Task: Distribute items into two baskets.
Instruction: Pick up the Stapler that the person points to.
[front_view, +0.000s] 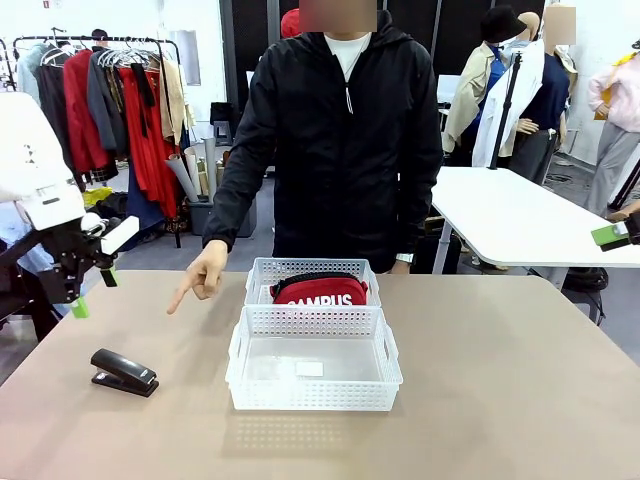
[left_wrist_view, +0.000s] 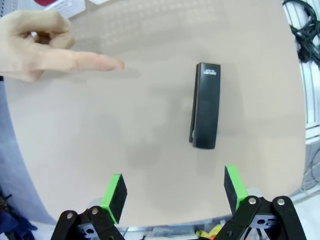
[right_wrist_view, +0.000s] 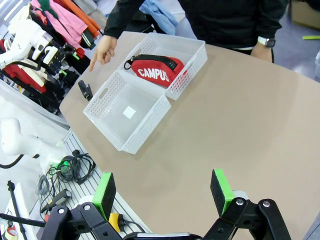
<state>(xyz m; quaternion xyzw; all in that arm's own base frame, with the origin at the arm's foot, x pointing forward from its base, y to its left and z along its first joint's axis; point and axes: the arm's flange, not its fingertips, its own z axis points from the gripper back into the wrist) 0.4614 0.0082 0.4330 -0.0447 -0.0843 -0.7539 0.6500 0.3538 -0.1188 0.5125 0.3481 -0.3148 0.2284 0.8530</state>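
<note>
Probably robotics lab: mounted robot arm (front_view: 40, 170), clothes rack (front_view: 110, 95), white worktable (front_view: 510, 220), loose cables (right_wrist_view: 72, 167).

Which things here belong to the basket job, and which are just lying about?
Job: red CAMPUS pouch, in the far basket; near basket; black stapler on the table; person's pointing hand.
Lying about: clothes rack, white side table, cables.

pouch (front_view: 320, 291) base hidden behind near basket (front_view: 313, 320), stapler (left_wrist_view: 206, 106) print unreadable

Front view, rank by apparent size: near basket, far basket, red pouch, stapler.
1. Near white lattice-rimmed plastic basket and far white lattice-rimmed plastic basket: unranked, nearness may explain the difference.
2. Red zippered "CAMPUS" pouch, partly hidden.
3. Black desk stapler.
</note>
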